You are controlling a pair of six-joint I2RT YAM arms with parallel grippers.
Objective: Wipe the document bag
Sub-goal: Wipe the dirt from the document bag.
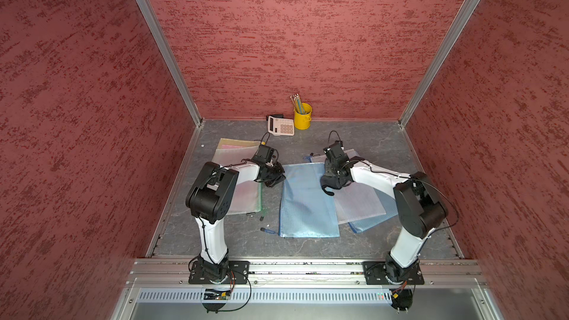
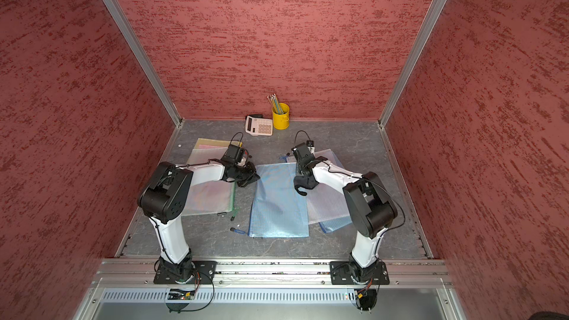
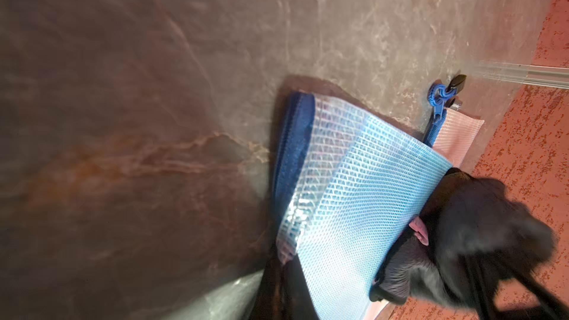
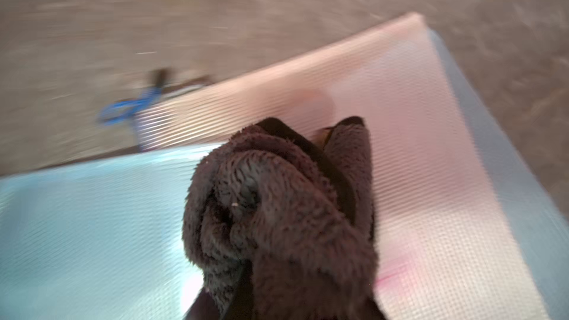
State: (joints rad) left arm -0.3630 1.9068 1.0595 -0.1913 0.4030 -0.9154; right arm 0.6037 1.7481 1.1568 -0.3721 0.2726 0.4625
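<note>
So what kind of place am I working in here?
Probably a mock office desk inside a walled robot cell: a calculator and a yellow pencil cup at the back, mesh zip bags like the blue document bag, and red textured walls on three sides.

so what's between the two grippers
The far end of the blue document bag lies between the left gripper and the right gripper with its dark cloth, in both top views.

Bare tabletop is lying open behind the blue document bag. The left bag stack and right bag stack are crowding its sides. A calculator and pencil cup are standing at the back wall.
</note>
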